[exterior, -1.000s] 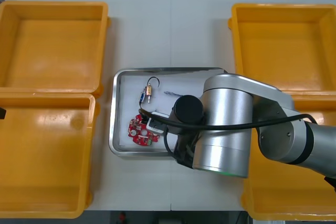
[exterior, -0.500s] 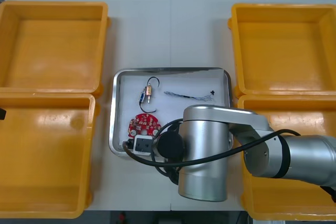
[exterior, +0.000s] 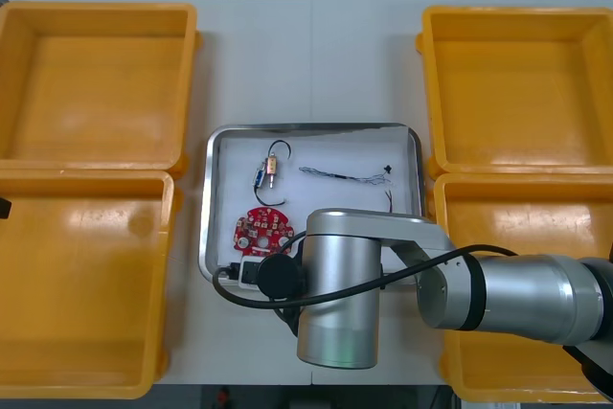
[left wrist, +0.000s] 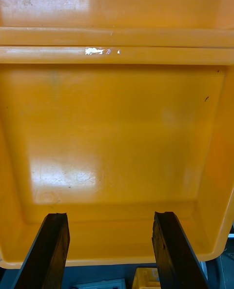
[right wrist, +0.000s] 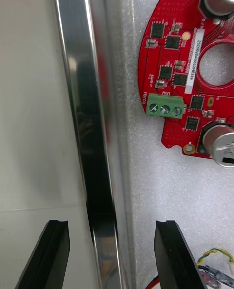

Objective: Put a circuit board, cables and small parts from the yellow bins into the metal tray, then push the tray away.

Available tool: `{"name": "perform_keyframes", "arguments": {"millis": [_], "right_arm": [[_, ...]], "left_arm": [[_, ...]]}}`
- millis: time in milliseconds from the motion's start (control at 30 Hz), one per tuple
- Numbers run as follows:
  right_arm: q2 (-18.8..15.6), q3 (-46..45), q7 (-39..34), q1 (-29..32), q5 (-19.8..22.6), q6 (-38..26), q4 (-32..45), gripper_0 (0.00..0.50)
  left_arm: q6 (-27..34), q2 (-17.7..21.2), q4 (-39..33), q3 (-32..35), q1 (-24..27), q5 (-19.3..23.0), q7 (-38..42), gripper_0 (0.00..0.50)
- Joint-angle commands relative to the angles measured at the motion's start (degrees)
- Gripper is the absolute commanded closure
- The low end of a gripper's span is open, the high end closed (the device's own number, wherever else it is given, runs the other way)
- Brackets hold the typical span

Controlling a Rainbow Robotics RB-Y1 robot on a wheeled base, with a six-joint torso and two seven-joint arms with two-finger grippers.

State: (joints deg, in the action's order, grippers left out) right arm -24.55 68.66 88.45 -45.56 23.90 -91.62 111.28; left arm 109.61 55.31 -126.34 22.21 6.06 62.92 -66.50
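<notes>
The rim of the metal tray [right wrist: 85,99] shone mirror-smooth, its white lining finely grainy. The yellow bins [exterior: 96,83] were glossy plastic; the counter [exterior: 259,55] looked matt and smooth.

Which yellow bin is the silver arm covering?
The near right bin, partly under the right arm, whose open pincer straddles the tray's rim; no arm crosses the others.

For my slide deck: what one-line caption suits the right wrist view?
Open right tool straddles the rim of the metal tray, with the red circuit board lying inside.
</notes>
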Motion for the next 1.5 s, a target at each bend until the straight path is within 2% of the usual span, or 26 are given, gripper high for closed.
{"name": "perform_keyframes", "arguments": {"millis": [33,167,233,267,300,800,1067,1500], "right_arm": [[1.61,1.13,2.25,-1.81,-0.25,0.47,0.43,0.0],[1.61,1.39,2.25,-1.81,-0.25,0.39,0.34,0.0],[1.52,1.48,2.25,-1.81,-0.34,0.12,0.43,0.275],[1.61,1.48,2.25,-1.81,-0.34,0.12,0.43,0.357],[1.61,1.48,2.17,-1.81,-0.34,0.03,0.43,0.493],[2.22,2.09,2.25,-3.83,-1.4,-0.32,0.43,0.5],[0.99,6.58,1.55,-6.91,-6.32,-0.41,0.34,0.5],[1.7,6.49,1.64,-11.83,-9.04,-0.76,-3.52,0.5]], "left_arm": [[0.39,2.53,-1.63,1.61,-0.97,0.45,-3.99,0.0],[0.39,2.53,-1.63,1.61,-0.97,0.45,-3.99,0.0],[0.39,2.53,-1.63,1.61,-0.97,0.45,-3.99,0.0],[0.39,2.53,-1.63,1.61,-0.97,0.45,-3.99,0.0],[0.39,2.53,-1.63,1.61,-0.97,0.45,-3.99,0.0],[0.39,2.53,-1.63,1.61,-0.97,0.45,-3.99,0.0],[0.39,2.53,-1.63,1.61,-0.97,0.45,-3.99,0.0],[0.39,2.53,-1.63,1.61,-0.97,0.45,-3.99,0.0]]}}
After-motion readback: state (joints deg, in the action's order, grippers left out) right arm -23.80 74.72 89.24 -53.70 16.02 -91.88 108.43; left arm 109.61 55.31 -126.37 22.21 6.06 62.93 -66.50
